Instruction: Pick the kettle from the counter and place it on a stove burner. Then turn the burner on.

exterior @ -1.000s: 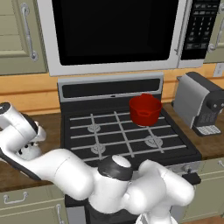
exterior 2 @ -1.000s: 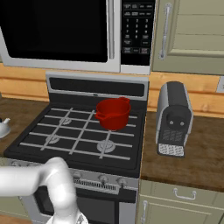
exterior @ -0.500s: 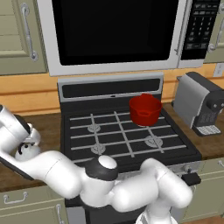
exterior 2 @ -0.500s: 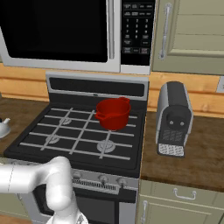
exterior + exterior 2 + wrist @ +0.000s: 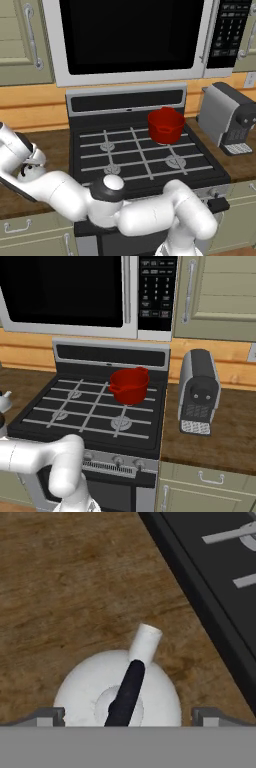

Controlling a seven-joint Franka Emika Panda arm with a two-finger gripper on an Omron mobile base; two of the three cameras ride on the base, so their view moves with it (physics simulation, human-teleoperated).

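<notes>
Red pot [image 5: 166, 125] on rear grate, coffee machine [image 5: 199, 392] beside, microwave [image 5: 131, 37] above.

— What's on the stove [image 5: 45, 428]?
— A red pot [image 5: 129, 386] sits on the back right burner [image 5: 131, 398]. A white arm [image 5: 47, 461] bends across the front.
— And beside it?
— A grey coffee machine [image 5: 199, 392] on the counter [image 5: 210, 441]. At the far left edge, the kettle [image 5: 4, 401] peeks in.
</notes>
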